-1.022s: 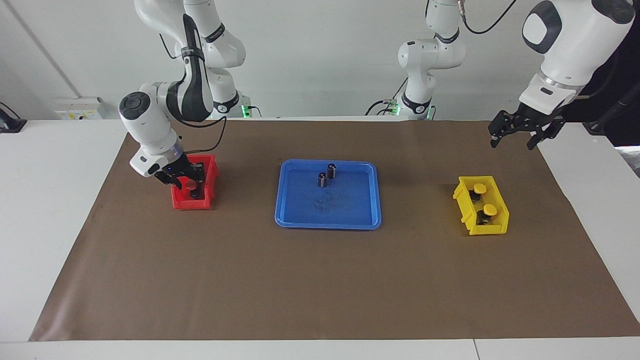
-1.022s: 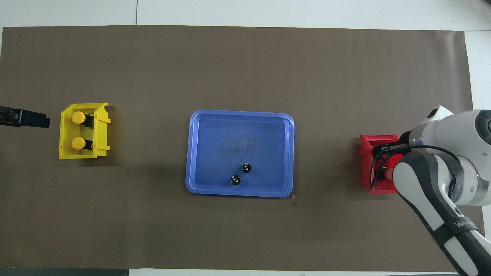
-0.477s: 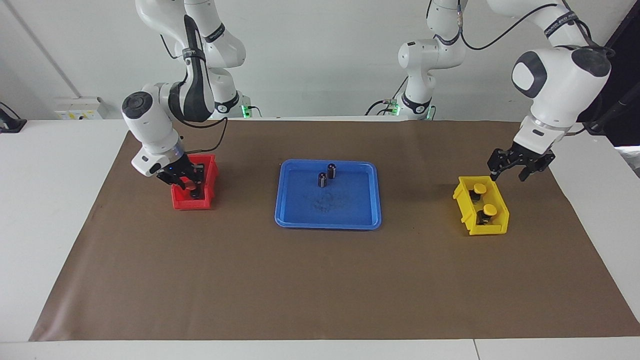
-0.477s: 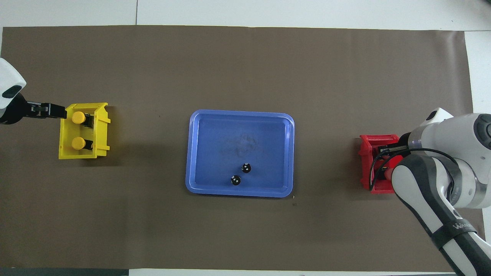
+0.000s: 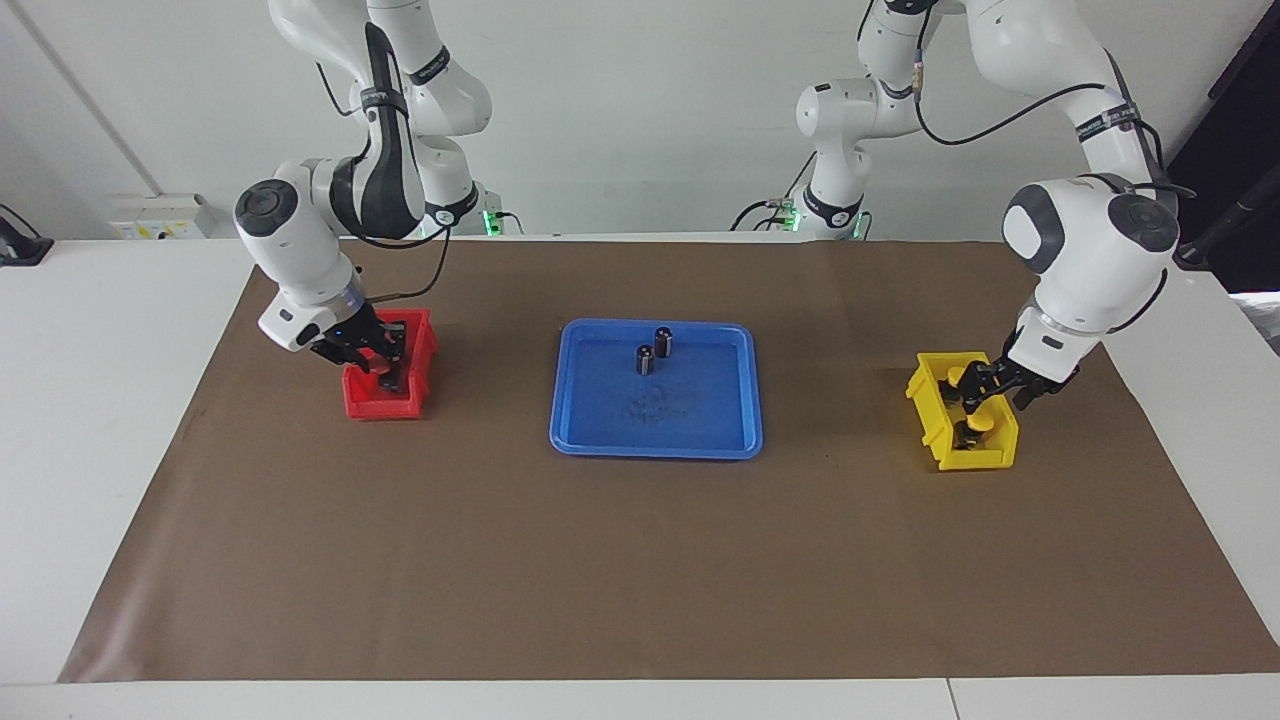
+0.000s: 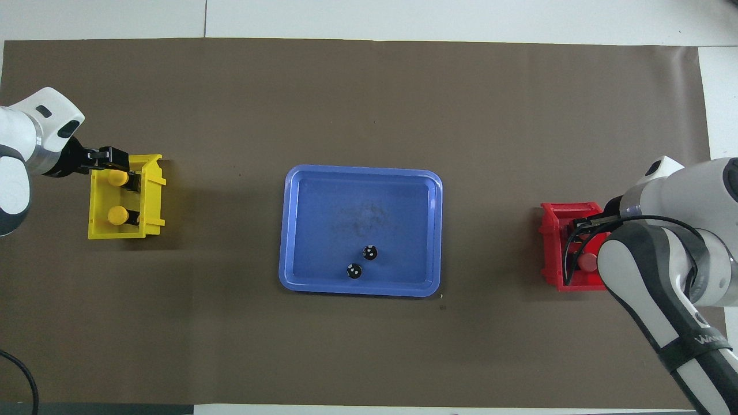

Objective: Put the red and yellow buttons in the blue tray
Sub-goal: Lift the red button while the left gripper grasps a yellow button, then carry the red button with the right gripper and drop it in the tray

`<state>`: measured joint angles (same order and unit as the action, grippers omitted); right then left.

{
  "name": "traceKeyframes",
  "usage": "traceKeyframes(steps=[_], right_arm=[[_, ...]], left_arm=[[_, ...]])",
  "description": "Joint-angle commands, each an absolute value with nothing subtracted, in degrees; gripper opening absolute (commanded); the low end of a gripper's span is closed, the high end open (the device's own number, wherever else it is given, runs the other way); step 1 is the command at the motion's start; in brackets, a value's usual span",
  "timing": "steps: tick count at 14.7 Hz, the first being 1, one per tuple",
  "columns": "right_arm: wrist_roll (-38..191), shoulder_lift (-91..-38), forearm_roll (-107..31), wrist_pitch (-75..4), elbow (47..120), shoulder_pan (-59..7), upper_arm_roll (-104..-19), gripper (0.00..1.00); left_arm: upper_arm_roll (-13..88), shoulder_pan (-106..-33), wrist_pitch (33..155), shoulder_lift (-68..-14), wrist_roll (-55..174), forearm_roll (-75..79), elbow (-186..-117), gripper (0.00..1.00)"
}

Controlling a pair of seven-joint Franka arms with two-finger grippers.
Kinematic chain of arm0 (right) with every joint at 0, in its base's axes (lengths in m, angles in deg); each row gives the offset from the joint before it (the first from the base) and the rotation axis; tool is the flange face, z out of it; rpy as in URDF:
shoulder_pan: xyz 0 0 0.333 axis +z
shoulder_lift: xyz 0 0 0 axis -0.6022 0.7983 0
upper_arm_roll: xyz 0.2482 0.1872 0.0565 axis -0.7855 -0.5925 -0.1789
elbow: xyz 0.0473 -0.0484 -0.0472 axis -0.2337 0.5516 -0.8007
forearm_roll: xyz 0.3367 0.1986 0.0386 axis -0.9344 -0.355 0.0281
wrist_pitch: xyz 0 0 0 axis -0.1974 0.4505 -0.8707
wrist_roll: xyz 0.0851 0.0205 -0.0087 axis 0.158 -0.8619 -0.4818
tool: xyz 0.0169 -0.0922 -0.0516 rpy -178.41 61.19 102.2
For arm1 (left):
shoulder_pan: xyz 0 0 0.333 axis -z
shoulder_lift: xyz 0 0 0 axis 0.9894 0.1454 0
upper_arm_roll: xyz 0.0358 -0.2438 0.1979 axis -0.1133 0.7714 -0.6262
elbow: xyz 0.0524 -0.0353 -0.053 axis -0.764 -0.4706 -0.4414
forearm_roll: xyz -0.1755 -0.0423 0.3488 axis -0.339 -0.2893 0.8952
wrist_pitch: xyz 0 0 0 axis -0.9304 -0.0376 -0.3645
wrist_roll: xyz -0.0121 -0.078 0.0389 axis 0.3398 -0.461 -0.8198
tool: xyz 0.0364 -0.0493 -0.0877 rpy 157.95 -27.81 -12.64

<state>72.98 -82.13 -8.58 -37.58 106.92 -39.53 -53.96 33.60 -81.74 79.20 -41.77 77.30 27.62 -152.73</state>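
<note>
There were two yellow buttons (image 6: 117, 178) (image 6: 117, 215), one visible red button (image 6: 588, 262), two dark cylinders (image 6: 370, 252) (image 6: 354, 271), one blue tray (image 6: 300, 230).

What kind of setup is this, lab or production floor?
Most likely a robotics lab bench: a white table under a brown mat, and a blue tray between a red bin and a yellow bin, against a bare white wall.

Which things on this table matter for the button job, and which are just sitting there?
Job:
yellow buttons
red button
blue tray
left gripper, over the yellow bin
right gripper, in the red bin

Bystanders:
two dark cylinders in the tray
yellow bin
red bin
</note>
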Motion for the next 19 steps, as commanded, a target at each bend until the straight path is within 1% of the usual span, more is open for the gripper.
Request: traceKeyframes(steps=[1, 2, 4, 5, 7, 9, 11, 13, 15, 16, 19], right_arm=[[71.1, -81.0, -5.8, -29.9, 99.4, -40.2, -54.3, 0.21], [71.1, -81.0, -5.1, -27.9, 97.5, -39.9, -54.3, 0.21], [71.8, -80.3, -5.4, -23.3, 92.0, -39.2, -54.5, 0.21], [72.4, -78.4, -6.0, -21.5, 88.3, -38.0, -54.6, 0.21], [78.8, -75.3, -6.1, -19.3, 81.9, -32.6, -54.6, 0.22], [86.7, -73.9, -6.1, -18.7, 77.5, -26.4, -54.6, 0.21], [97.1, -68.9, -8.6, -18.7, 71.4, -20.6, -54.6, 0.2], [106.3, -63.5, -10.2, -19.5, 65.7, -15.3, -54.6, 0.2], [110.1, -61.1, -11.6, -22.5, 65.4, -11.6, -54.6, 0.2], [110.9, -60.2, -12.4, -25.3, 66.6, -9.5, -54.6, 0.2], [113.3, -57.7, -12.5, -28.0, 68.1, -6.4, -54.6, 0.21]], left_arm=[[33.8, -82.1, 80.4, -40.7, 76.2, 28.3, -152.9, 0.74], [33.7, -82.1, 81.3, -40.4, 76.2, 28.2, -152.6, 0.72], [33.7, -82.1, 82.1, -39.6, 76.3, 28.2, -152.8, 0.71], [33.8, -82.1, 82.2, -39.6, 76.3, 28.2, -152.9, 0.71], [33.8, -82.1, 82.5, -39.6, 76.2, 28.0, -153.0, 0.7], [33.7, -82.1, 82.7, -39.4, 76.4, 28.0, -153.4, 0.7], [33.7, -82.2, 82.8, -39.3, 76.4, 28.0, -153.6, 0.68], [33.6, -82.3, 83.5, -39.7, 76.7, 28.1, -155.9, 0.67], [33.7, -82.2, 84.6, -40.2, 76.6, 28.1, -157.6, 0.66], [33.7, -82.3, 84.6, -40.3, 76.6, 28.1, -157.9, 0.66], [33.6, -82.3, 84.5, -40.5, 76.6, 28.1, -157.9, 0.63]])
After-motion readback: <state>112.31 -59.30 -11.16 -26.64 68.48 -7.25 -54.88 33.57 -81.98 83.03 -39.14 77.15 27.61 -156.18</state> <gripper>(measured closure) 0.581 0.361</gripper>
